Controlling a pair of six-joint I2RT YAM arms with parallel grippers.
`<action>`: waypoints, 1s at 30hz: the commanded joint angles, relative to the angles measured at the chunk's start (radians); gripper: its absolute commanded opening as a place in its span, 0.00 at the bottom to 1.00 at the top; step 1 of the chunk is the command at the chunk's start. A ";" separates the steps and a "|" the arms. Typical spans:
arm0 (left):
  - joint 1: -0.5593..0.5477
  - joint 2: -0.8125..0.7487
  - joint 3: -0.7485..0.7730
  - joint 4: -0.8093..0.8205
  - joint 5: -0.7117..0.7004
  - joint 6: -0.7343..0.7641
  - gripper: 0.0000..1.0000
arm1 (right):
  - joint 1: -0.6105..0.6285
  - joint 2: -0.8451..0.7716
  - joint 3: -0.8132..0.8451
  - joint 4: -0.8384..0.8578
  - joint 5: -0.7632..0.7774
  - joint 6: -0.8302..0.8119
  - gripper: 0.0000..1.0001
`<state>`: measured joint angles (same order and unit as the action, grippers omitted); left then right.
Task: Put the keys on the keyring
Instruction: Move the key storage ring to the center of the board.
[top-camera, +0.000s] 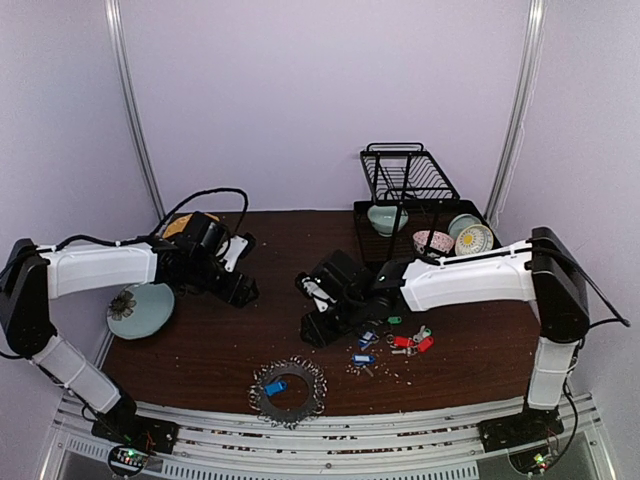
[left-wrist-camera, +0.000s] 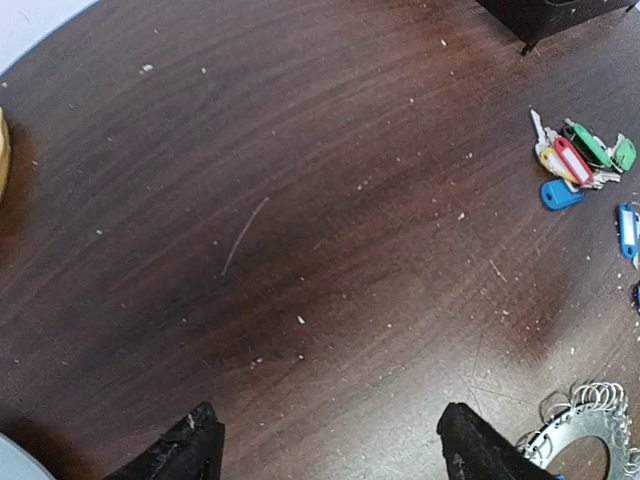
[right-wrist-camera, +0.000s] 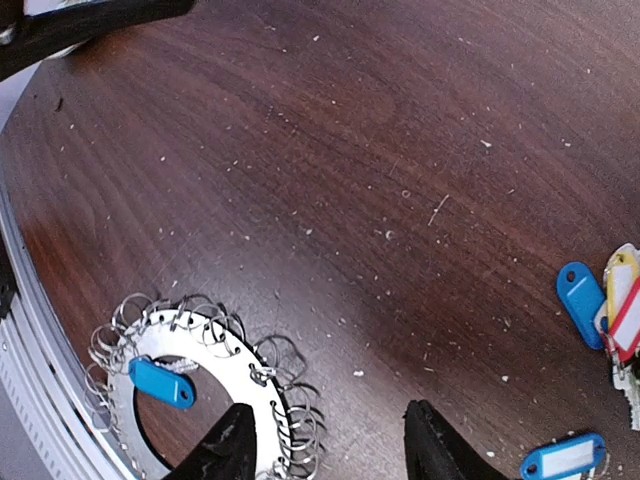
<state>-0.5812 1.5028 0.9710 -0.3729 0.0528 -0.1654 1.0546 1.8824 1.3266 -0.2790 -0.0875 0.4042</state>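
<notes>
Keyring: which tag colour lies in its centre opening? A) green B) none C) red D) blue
D: a blue tag lies in the opening of the keyring. The red and green ones are with the other keys, apart from it.
</notes>
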 joint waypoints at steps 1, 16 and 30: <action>-0.008 -0.051 0.006 0.044 -0.081 0.036 0.78 | 0.035 0.086 0.084 -0.113 -0.054 0.072 0.50; 0.012 -0.061 0.006 0.031 -0.037 0.040 0.79 | -0.067 0.140 0.132 -0.194 -0.313 -0.183 0.45; 0.037 -0.035 0.007 0.009 -0.007 0.039 0.79 | -0.130 0.199 0.220 -0.261 -0.532 -0.766 0.45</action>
<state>-0.5568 1.4593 0.9710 -0.3714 0.0257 -0.1394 0.9649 2.0434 1.4879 -0.4446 -0.4774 -0.0368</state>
